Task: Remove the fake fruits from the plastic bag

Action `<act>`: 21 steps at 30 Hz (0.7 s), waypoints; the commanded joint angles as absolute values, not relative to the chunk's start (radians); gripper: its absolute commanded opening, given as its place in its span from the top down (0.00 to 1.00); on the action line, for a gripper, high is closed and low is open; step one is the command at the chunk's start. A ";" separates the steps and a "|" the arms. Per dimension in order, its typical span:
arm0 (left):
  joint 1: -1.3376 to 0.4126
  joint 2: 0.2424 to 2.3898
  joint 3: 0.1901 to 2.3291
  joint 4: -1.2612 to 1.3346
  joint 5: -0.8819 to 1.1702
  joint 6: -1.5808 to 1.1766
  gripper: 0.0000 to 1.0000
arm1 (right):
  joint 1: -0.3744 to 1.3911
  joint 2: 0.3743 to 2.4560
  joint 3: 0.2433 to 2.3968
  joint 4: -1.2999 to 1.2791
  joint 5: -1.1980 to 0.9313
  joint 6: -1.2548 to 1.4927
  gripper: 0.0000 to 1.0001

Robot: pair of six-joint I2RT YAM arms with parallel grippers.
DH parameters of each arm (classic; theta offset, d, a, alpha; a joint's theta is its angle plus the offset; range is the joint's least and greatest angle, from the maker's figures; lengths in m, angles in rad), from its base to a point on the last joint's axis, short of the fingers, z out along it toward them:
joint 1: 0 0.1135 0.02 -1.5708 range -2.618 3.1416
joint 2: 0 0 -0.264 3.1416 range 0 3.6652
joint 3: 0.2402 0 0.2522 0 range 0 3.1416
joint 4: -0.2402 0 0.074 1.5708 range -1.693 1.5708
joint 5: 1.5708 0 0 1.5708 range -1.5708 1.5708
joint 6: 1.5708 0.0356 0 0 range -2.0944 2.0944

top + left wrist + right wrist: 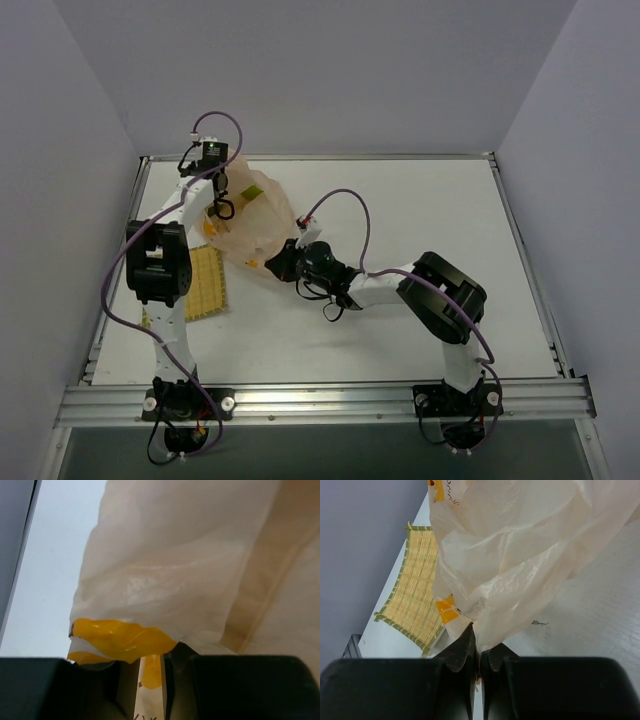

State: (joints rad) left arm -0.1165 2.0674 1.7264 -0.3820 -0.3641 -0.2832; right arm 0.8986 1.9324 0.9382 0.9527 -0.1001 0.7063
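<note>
The plastic bag (255,225) is thin, pale peach-cream and crumpled, lifted off the table between both arms. My left gripper (218,207) is nearly shut at its upper left edge; in the left wrist view a printed strip of the bag (150,680) shows through the gap between the fingers (95,690). My right gripper (284,262) is shut on the bag's lower right corner, and the film (520,565) bunches into the closed jaws in the right wrist view. A yellow-green patch (253,189) shows through the bag's top, likely a fake fruit. No fruit lies outside the bag.
A flat yellow woven mat (205,285) lies on the white table left of the bag, partly under the left arm; it also shows in the right wrist view (417,587). The table's raised rim (320,157) runs along the back.
</note>
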 commanded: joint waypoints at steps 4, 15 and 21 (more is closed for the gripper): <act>-0.100 1.919 1.631 -0.322 -0.319 -0.313 0.82 | 0.902 1.859 0.968 0.850 -0.020 0.612 0.71; -0.103 1.649 1.464 -0.314 -0.147 -0.434 0.37 | 0.911 1.651 1.066 0.453 0.182 0.456 0.09; -0.124 1.503 1.387 -0.377 -0.084 -0.486 0.58 | 0.956 1.698 1.175 0.457 0.126 0.437 0.80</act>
State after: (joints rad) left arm -0.1108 1.5581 1.3838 -0.3439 -0.1360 -0.4370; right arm 0.9287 1.6653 1.0927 0.4850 0.1352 0.4679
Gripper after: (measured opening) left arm 0.441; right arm 0.237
